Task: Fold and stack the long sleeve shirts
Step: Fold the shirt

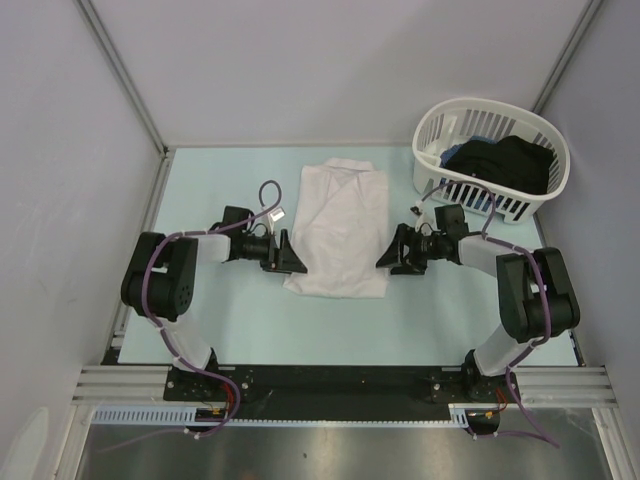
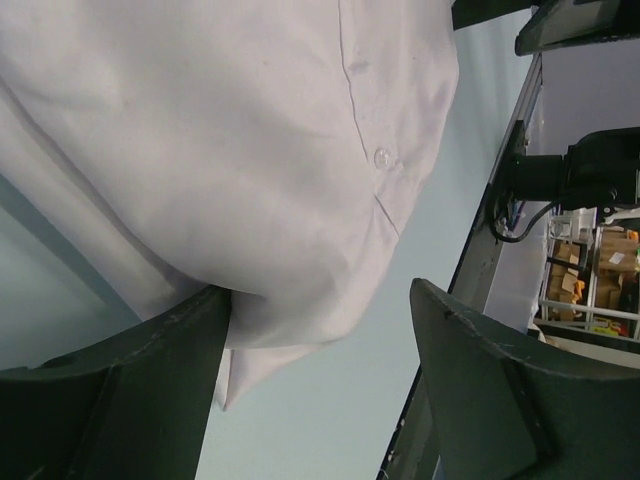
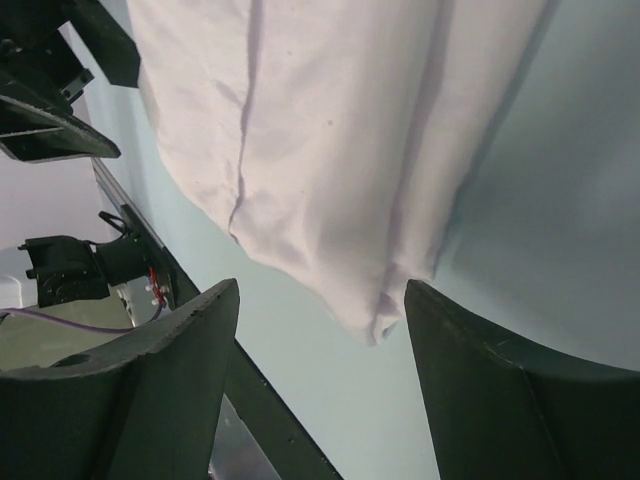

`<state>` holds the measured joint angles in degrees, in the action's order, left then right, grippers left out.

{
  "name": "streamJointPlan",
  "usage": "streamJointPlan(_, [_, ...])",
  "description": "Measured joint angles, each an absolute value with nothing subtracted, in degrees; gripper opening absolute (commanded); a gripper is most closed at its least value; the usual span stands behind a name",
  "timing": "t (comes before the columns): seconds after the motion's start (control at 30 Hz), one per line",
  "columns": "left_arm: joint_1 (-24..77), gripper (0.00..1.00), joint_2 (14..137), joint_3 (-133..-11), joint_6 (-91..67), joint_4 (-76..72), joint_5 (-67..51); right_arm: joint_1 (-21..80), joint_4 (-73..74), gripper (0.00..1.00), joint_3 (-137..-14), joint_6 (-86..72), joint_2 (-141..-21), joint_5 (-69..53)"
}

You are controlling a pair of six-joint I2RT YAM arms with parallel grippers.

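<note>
A white long sleeve shirt lies flat on the pale green table, folded into a long narrow shape with its collar at the far end. My left gripper sits low at the shirt's near left edge. It is open, with the shirt's near corner resting against the left finger. My right gripper is at the near right edge. It is also open, and the shirt's other near corner hangs between the fingertips, held by neither.
A white slatted basket stands at the far right, holding dark clothes. Grey walls close in the table's left, back and right. A black rail runs along the near edge between the arm bases.
</note>
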<state>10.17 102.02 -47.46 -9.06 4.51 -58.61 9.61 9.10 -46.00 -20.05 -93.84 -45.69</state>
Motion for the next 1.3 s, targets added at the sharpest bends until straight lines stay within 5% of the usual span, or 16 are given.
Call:
streamJointPlan(0.87, [9.8,0.77,96.8,-41.5,-16.1,-1.1,-50.9,11.8,3.1,0.62,-44.1,-23.4,-98.3,-47.2])
streamJointPlan(1.1, [12.8,0.67,97.4,-41.0,-18.2,-3.8,-51.7,11.8,3.1,0.42,-43.7,-23.4,-98.3,-47.4])
streamJointPlan(1.3, [13.1,0.46,97.8,-41.5,-17.8,-3.3,-53.2,11.3,2.9,0.26,-43.6,-23.3,-98.3,-47.6])
